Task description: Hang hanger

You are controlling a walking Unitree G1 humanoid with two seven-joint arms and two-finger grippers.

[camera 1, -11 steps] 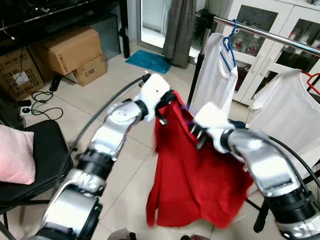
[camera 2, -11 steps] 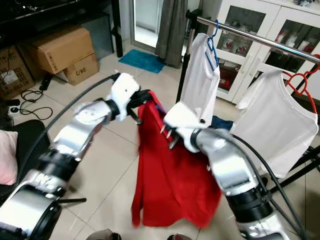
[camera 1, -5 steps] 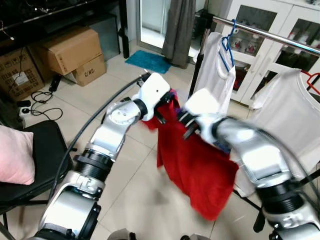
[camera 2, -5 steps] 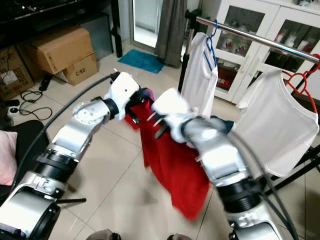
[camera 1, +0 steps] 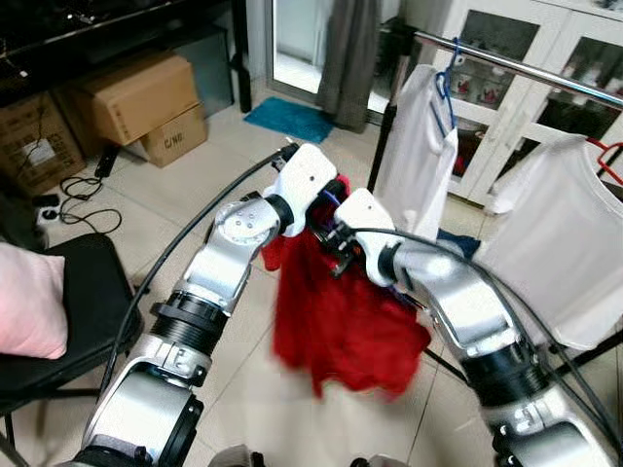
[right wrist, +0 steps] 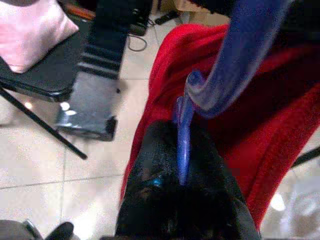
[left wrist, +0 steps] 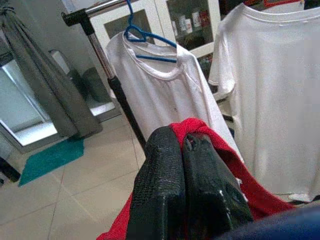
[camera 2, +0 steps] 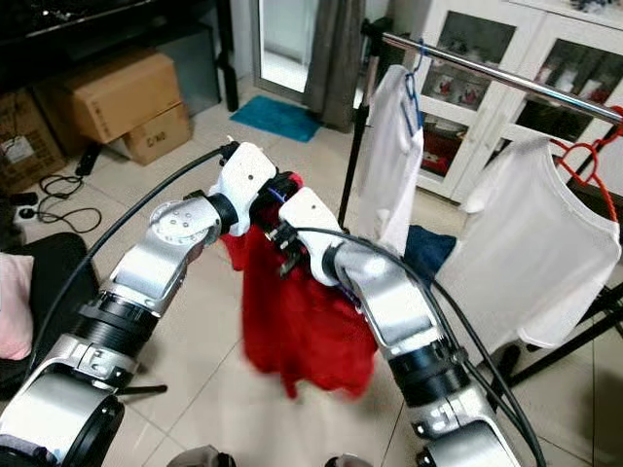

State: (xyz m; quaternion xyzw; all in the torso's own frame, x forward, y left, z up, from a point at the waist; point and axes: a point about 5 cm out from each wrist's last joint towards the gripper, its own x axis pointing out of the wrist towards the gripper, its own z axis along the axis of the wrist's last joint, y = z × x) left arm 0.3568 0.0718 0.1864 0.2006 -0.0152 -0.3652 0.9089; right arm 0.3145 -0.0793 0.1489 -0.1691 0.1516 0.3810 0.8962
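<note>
A red shirt (camera 1: 336,321) hangs bunched on a blue hanger (right wrist: 240,55) between my two arms, in front of the clothes rail (camera 1: 526,66). My left gripper (camera 1: 326,199) is shut on the shirt's collar, and red fabric wraps its fingers (left wrist: 200,165). Just below and to the right of it, my right gripper (camera 1: 338,243) is shut on the hanger's blue wire, which runs between its fingers (right wrist: 150,165). The hook end of the hanger shows between the grippers.
On the rail hang a white shirt on a blue hanger (camera 1: 419,146) and another white shirt (camera 1: 555,233) on a red hanger (camera 1: 608,156). Glass-door cabinets (camera 1: 584,58) stand behind. Cardboard boxes (camera 1: 136,97), floor cables (camera 1: 78,199) and a black chair (camera 1: 88,282) with a pink cushion (camera 1: 24,302) lie left.
My right gripper has moved left, close up to the left gripper. The red shirt has swung left with it and bunched up; its lower hem is blurred.
</note>
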